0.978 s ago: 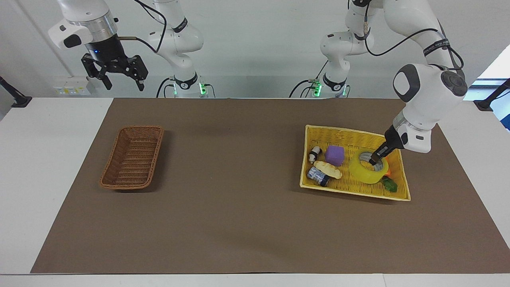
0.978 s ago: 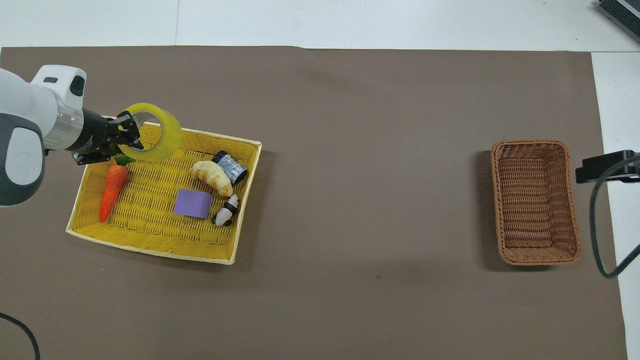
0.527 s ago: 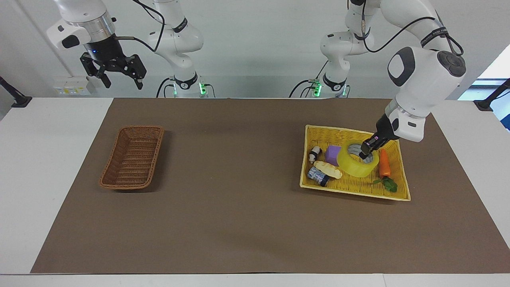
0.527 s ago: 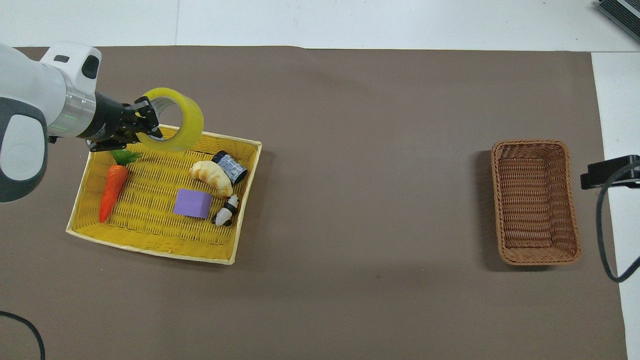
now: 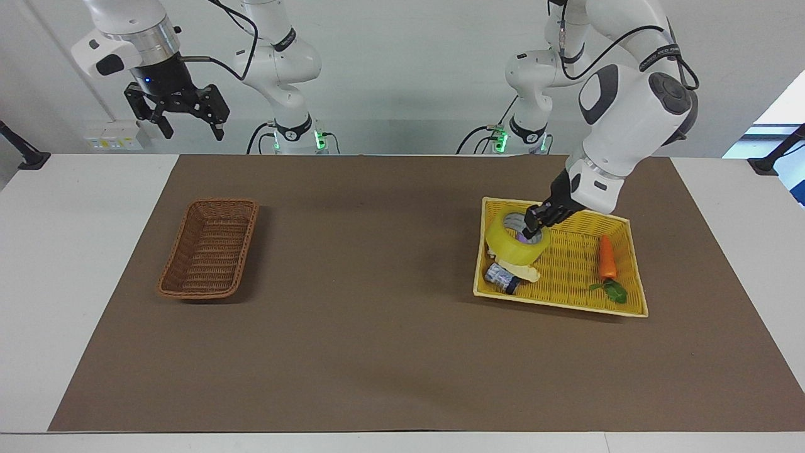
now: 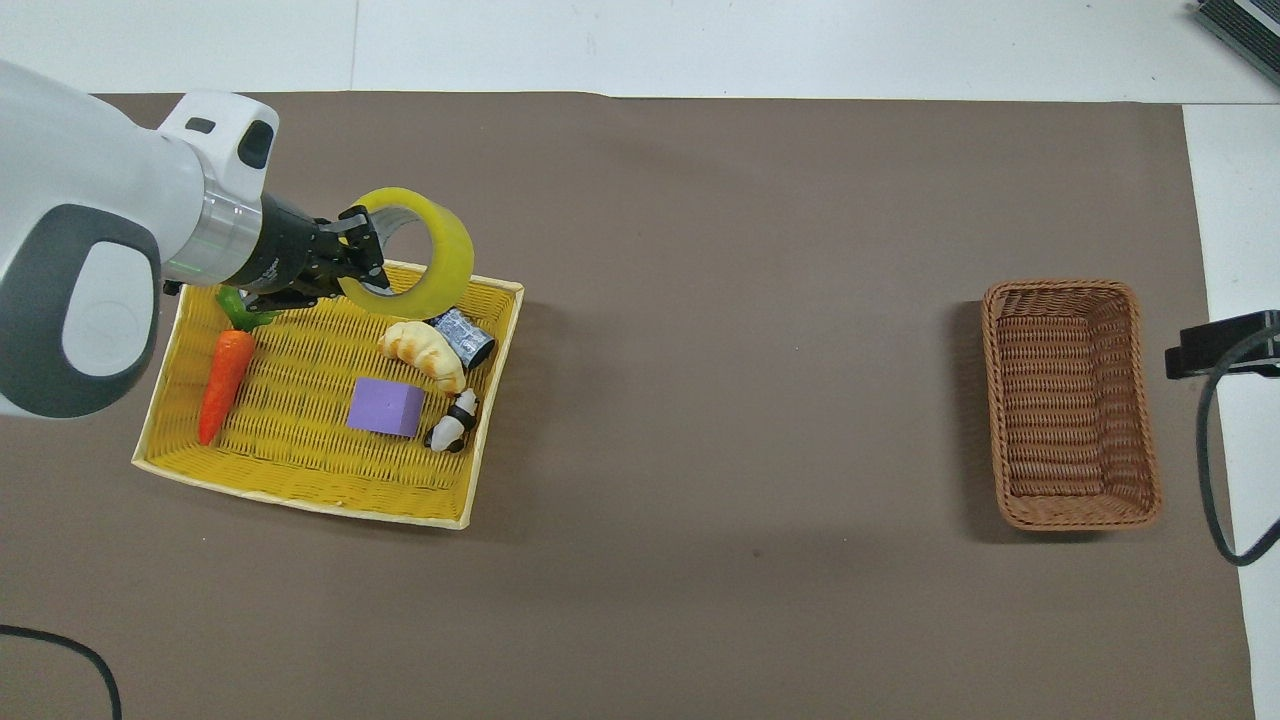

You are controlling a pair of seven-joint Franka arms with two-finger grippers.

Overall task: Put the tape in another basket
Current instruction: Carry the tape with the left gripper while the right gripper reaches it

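- While the left gripper stays clamped on the wall of the tape, one finger inside the core, the roll has risen and travelled from the carrot end of the yellow basket toward its inner end.
- Tape now hangs in the air over the yellow basket's corner by the purple cube, croissant and small can; a second ago it hung lower, over the carrot.
- Carrot is fully uncovered now and has not shifted, so only the tape came up.
- Meaning: pickup looks done and the carry has begun.
- Brown basket sits at the right arm's end of the table, well apart from the tape, nothing in it.
- Most of the table crossing is left, then the drop.
- Right gripper waits raised over the table edge near the brown basket, fingers apart, holding nothing.
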